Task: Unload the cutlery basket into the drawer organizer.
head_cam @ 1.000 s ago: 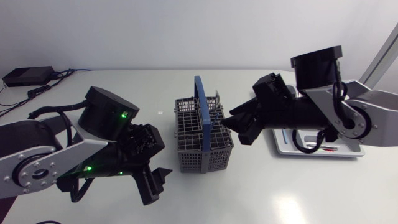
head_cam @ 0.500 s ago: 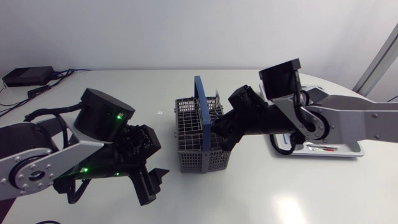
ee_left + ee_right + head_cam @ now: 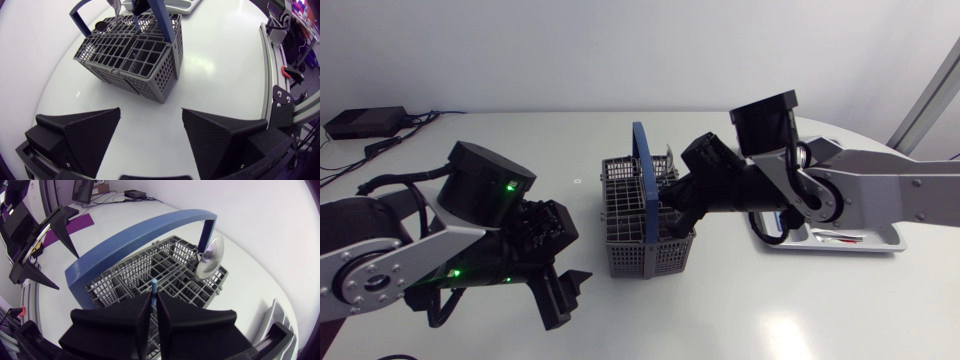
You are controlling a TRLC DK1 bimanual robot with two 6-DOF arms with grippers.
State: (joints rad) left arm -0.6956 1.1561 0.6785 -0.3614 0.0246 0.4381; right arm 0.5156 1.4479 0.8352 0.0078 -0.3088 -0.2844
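Unloading under way: the right gripper's [image 3: 154,300] fingers clamp a slim blue-tipped utensil [image 3: 154,285] in the grey blue-handled cutlery basket [image 3: 645,245] at the middle of the table [image 3: 520,140], where a metal spoon [image 3: 210,257] waits. The left gripper's [image 3: 151,111] fingers stand apart; the white drawer organizer tray [image 3: 880,244] holds a few pieces.

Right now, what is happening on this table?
The right gripper is at the grey basket, shut on a thin blue handle standing in it. A spoon stands there too. The left gripper is open beside the basket. The organizer lies under the right arm.
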